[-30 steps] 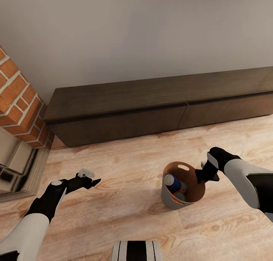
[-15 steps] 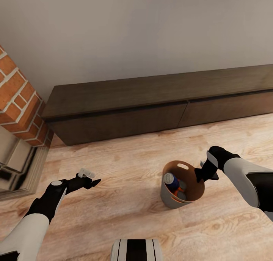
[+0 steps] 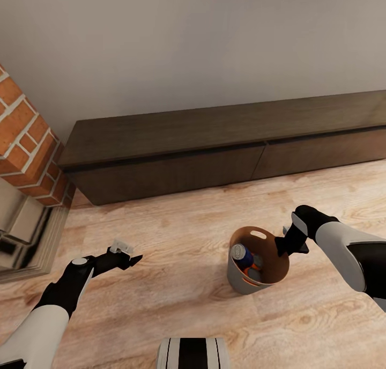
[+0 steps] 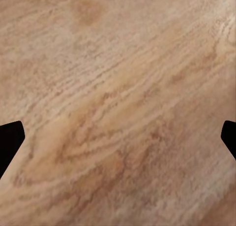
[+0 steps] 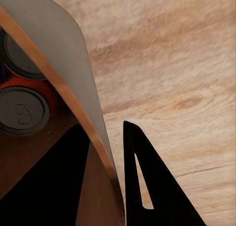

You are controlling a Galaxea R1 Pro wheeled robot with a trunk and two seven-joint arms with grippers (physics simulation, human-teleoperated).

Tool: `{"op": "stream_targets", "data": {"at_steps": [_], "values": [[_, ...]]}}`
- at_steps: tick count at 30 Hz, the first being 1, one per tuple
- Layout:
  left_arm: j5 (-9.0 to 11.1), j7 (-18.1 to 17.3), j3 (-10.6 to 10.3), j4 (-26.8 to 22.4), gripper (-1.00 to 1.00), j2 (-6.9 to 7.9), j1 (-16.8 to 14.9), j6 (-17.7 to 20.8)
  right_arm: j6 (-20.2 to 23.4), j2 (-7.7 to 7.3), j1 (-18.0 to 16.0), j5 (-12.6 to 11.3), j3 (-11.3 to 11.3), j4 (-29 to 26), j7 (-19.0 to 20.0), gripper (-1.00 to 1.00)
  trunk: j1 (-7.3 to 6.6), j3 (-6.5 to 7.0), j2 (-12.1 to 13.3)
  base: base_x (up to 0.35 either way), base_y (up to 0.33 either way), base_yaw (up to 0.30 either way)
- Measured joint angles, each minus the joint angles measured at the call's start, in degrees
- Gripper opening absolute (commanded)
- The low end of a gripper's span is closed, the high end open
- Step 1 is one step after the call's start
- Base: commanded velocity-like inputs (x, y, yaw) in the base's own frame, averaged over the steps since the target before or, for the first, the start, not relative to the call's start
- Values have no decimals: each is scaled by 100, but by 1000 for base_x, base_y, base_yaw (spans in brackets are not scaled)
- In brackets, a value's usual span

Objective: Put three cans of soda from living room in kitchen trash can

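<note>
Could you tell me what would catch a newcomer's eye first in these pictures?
Probably the trash can on the wood floor, with soda cans inside and the right gripper clamped on its rim. Next, the long dark cabinet along the wall and the brick fireplace at left.

R gripper (image 5: 109, 167) pinches the trash can (image 5: 73, 73) rim, lower centre; two can tops (image 5: 22, 113) at left edge, wood floor (image 5: 172, 63) on right.

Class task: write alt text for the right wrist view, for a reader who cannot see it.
The right gripper pinches the rim of the trash can, one dark finger inside the wall and one outside. Inside the coppery interior, the dark grey tops of two soda cans show, and wood floor lies beyond.
</note>
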Motion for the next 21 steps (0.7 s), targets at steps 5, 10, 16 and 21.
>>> {"op": "stream_targets", "data": {"at_steps": [5,10,16,21], "values": [[-1,0,-2,2,100,-2,-1,-1,-37,0,107,-18,-220,-39,-13,100,5,-2,2,0,0,0],[-1,1,-2,5,100,-2,3,-2,-35,-2,112,-22,-216,-167,-14,100,5,-2,2,0,0,0],[-1,1,-2,7,100,-2,3,-2,-30,-3,111,-20,-220,-202,-22,100,5,-2,2,0,0,0],[-1,1,-2,7,100,-2,4,-2,-30,-2,111,-21,-221,-208,-23,100,5,-2,2,0,0,0]]}}
